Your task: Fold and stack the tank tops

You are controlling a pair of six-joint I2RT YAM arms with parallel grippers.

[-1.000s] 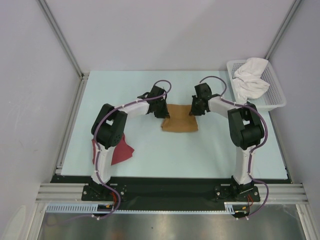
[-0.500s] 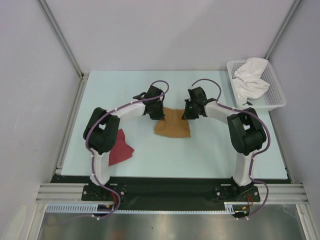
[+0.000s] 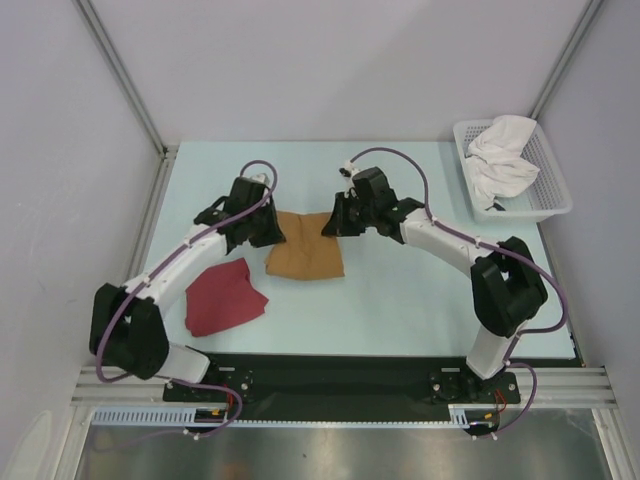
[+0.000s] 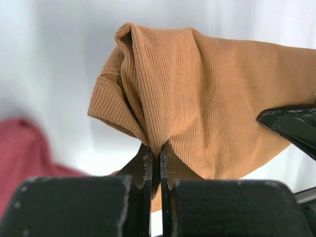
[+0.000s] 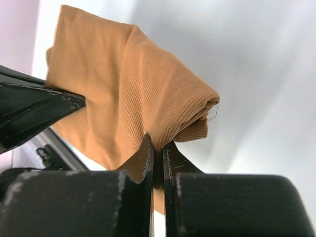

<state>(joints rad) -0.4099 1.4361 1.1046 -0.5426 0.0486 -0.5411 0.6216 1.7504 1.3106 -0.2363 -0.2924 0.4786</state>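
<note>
Two tops: both in the left half of the pale blue-green table (image 3: 420,290).
Dark red cloth tank top (image 3: 225,297): lying flat, near left, apart from both arms.
Left gripper (image 3: 272,232): pinched tight on the tan top's left edge.
Tan-brown ribbed tank top (image 3: 305,258): folded, left of centre, held up between both grippers.
Right gripper (image 3: 332,222): clamped on its right edge.
White plastic mesh basket (image 3: 553,190): far right, holding white cloth (image 3: 503,155).
</note>
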